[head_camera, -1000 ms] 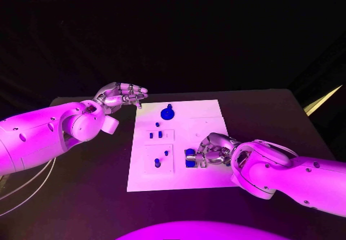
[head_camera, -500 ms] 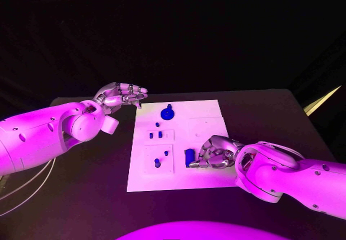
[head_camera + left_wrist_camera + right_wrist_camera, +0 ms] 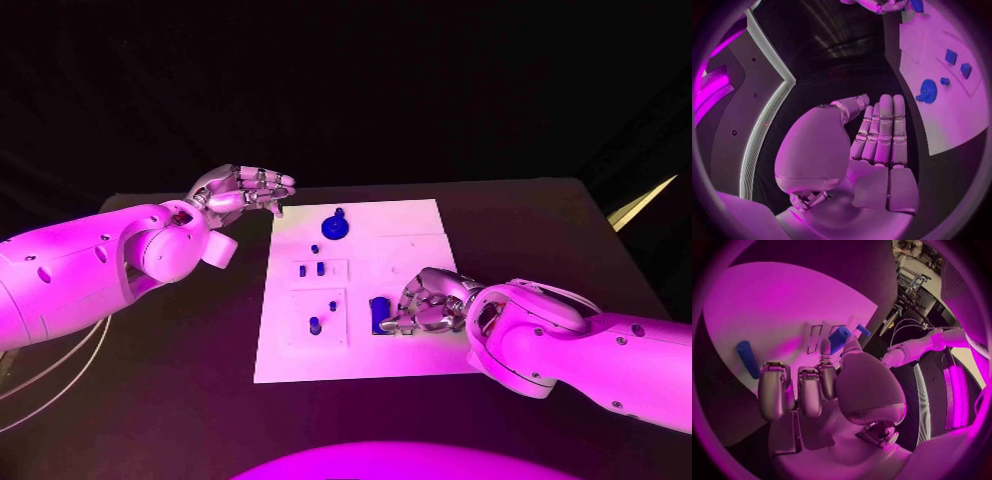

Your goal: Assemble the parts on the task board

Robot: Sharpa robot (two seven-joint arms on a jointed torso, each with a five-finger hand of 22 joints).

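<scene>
The right hand (image 3: 428, 303) has its fingers (image 3: 811, 390) curled down over a blue block part (image 3: 379, 315) near the middle of the white task board (image 3: 418, 225); whether they actually grip it I cannot tell. Several small blue parts already sit in the board's recesses and a round blue part (image 3: 335, 226) lies at the far end, so assembly looks partly done, with this block apparently still to seat. The left hand (image 3: 241, 190) hovers over the tabletop (image 3: 173, 380) off the board's far corner, fingers nearly straight and holding nothing.
</scene>
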